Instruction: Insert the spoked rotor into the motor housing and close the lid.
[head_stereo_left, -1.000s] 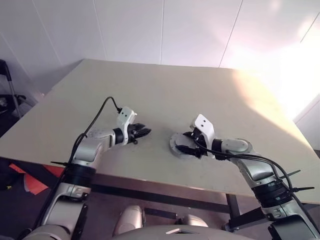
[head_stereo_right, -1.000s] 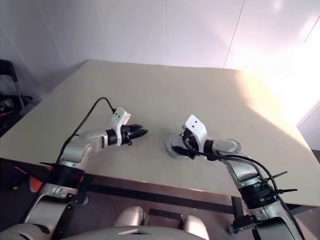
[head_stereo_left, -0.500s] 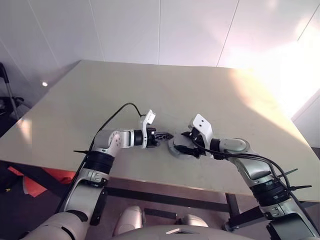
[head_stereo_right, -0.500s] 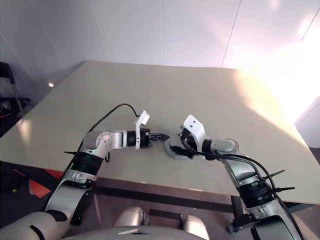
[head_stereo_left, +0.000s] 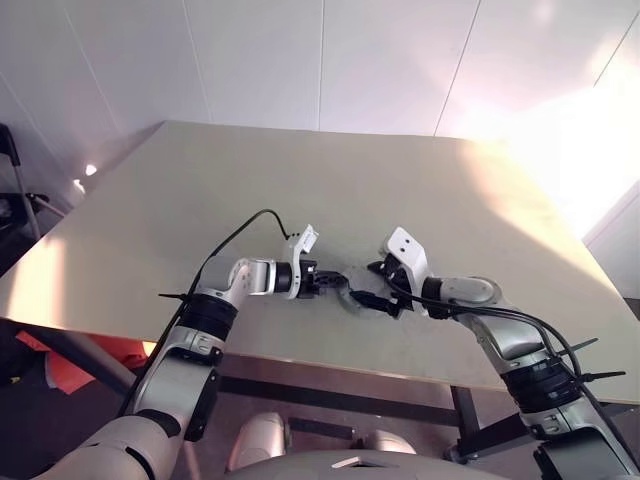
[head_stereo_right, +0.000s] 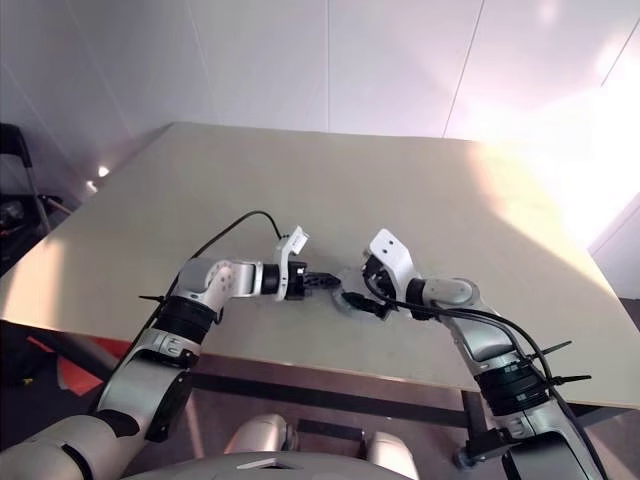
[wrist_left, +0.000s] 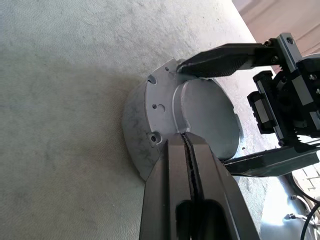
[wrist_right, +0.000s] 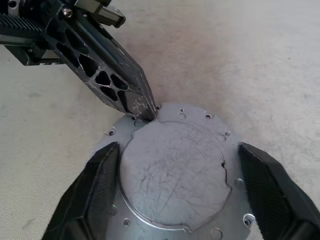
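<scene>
Both claws meet at the round grey motor housing (wrist_right: 175, 172), which sits flat on the pale table (head_stereo_left: 300, 190) near its front edge. On the left claw (wrist_left: 189, 142) the two black fingers are pressed together, and their tip touches the housing's rim. On the right claw (wrist_right: 177, 185) the fingers (wrist_right: 92, 192) are spread wide apart, one on each side of the housing's raised round top, not squeezing it.

Saw left gripper (wrist_left: 188, 137), fingers pressed together, tips on grey lid's (wrist_left: 200, 117) rim, right gripper's fingers (wrist_left: 227, 58) spread wide either side.
</scene>
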